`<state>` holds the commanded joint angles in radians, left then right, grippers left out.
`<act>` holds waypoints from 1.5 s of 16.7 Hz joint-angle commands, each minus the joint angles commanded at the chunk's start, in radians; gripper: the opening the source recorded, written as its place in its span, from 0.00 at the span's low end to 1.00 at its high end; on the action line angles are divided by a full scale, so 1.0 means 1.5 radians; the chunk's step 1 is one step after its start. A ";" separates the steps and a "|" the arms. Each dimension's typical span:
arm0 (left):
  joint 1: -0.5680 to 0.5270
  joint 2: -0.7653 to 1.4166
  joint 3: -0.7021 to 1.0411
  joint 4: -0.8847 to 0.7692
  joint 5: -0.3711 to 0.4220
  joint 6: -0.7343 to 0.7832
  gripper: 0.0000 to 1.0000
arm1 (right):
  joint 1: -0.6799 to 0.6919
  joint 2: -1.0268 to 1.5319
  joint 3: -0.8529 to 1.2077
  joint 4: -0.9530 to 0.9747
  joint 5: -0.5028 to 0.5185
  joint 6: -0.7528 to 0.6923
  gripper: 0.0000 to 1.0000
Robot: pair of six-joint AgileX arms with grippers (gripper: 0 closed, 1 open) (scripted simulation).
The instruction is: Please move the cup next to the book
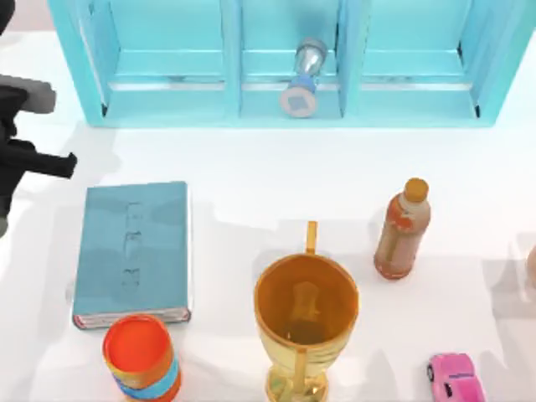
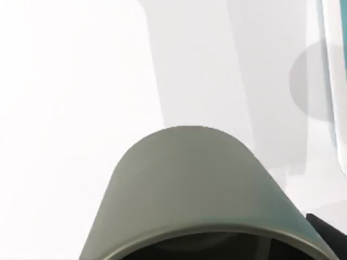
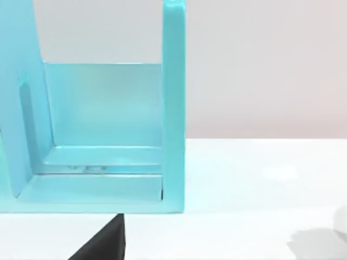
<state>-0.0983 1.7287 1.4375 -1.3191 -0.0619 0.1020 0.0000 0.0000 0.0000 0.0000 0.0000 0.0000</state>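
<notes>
white table point(image 1: 276, 180), teal shelf point(image 1: 167, 84) behind; left tool point(image 1: 25, 155) state unclear

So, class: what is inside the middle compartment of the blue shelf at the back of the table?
An hourglass lies tilted in the middle compartment of the blue shelf, one blue end cap facing forward. Its far end sits deeper in, and the shelf's dividers hide the compartment's side corners.

White counter point(image 1: 276, 180), glossy, bright even light, soft grey shadows. Light-blue shelf unit point(image 1: 234, 59) along far edge, upright dividers splitting it into open compartments. Plain pale wall point(image 3: 260, 65) behind shelf.
</notes>
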 joint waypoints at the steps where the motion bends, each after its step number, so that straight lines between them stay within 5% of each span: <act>1: -0.008 -0.036 -0.034 0.005 0.020 -0.040 0.00 | 0.000 0.000 0.000 0.000 0.000 0.000 1.00; 6: -0.027 -0.125 -0.121 0.023 0.074 -0.134 0.00 | 0.000 0.000 0.000 0.000 0.000 0.000 1.00; 24: -0.008 -0.097 -0.268 0.196 0.074 -0.115 0.00 | 0.000 0.000 0.000 0.000 0.000 0.000 1.00; 25: -0.008 -0.097 -0.268 0.196 0.074 -0.115 0.08 | 0.000 0.000 0.000 0.000 0.000 0.000 1.00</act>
<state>-0.1105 1.5828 1.0359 -1.0254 0.0488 -0.0712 0.0000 0.0000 0.0000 0.0000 0.0000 0.0000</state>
